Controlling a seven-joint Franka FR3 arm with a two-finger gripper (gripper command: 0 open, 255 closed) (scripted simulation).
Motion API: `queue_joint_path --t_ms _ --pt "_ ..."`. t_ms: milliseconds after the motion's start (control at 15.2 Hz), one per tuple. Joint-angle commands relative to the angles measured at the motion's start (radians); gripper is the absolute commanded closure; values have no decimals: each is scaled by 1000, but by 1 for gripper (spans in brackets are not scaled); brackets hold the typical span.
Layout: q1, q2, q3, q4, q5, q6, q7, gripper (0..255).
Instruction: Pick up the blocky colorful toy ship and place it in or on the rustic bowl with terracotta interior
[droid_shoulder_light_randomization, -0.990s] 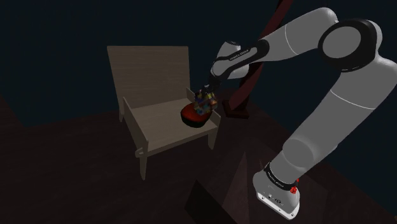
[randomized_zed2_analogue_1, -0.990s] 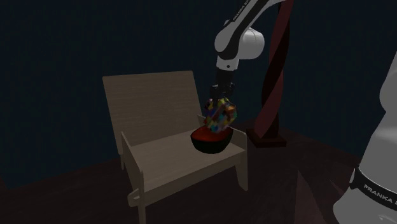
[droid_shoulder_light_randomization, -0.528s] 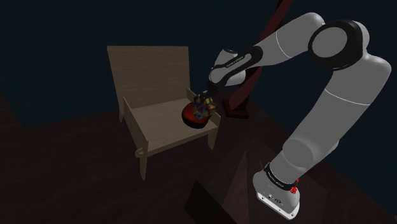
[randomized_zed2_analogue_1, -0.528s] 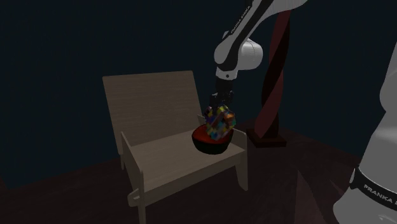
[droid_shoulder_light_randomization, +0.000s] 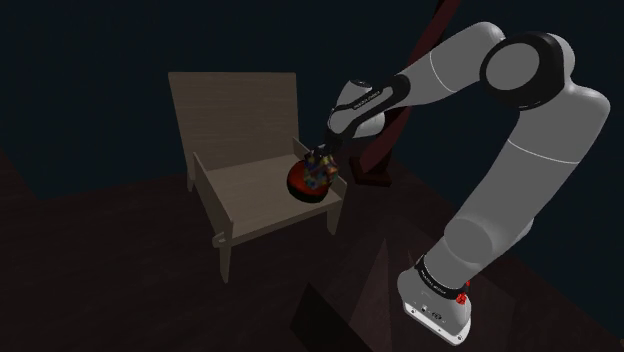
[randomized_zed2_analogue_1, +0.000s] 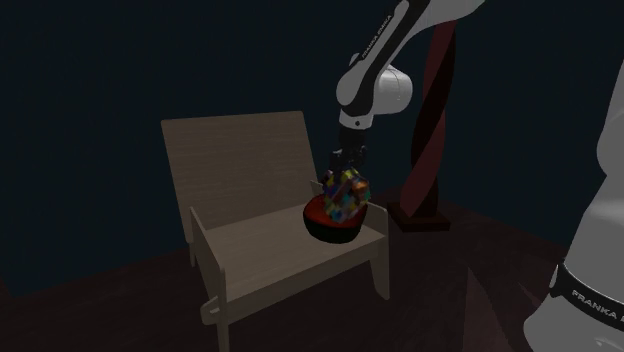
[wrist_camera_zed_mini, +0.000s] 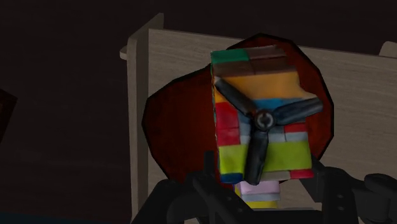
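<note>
The blocky toy ship (wrist_camera_zed_mini: 261, 121), made of many coloured blocks with a dark propeller on its end, hangs upright in my gripper (wrist_camera_zed_mini: 264, 191), which is shut on it. Its lower end sits inside the dark bowl with a red interior (wrist_camera_zed_mini: 175, 127). That bowl (randomized_zed2_analogue_1: 330, 226) rests on the seat of a pale wooden chair (randomized_zed2_analogue_1: 260, 245), near the seat's right edge. In the shoulder view the gripper (droid_shoulder_light_randomization: 321, 158) comes down from above onto the ship (droid_shoulder_light_randomization: 317, 174) and the bowl (droid_shoulder_light_randomization: 299, 187). In the second exterior view the ship (randomized_zed2_analogue_1: 343, 191) stands above the rim, under the gripper (randomized_zed2_analogue_1: 346, 168).
The chair (droid_shoulder_light_randomization: 240, 195) has a tall back and side panels around the seat. A dark red twisted post (randomized_zed2_analogue_1: 430, 130) on a flat base stands just behind the chair's right side. The robot's stand (droid_shoulder_light_randomization: 435, 300) sits on a dark floor at the lower right.
The arm has lowered the ship a little, so it now sits deeper in the bowl. The fingers stay clasped on it.
</note>
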Motion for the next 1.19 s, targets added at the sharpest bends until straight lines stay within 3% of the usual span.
queue_joint_path --t_ms 0,66,396,660,1122 --pt "0 0 0 0 0 0 0 255" --pt "0 0 0 0 0 0 0 0" --pt "0 0 0 0 0 0 0 0" --pt "-4 -119 0 -2 7 -117 -5 0" --pt "-4 -119 -1 -2 7 -117 -5 0"
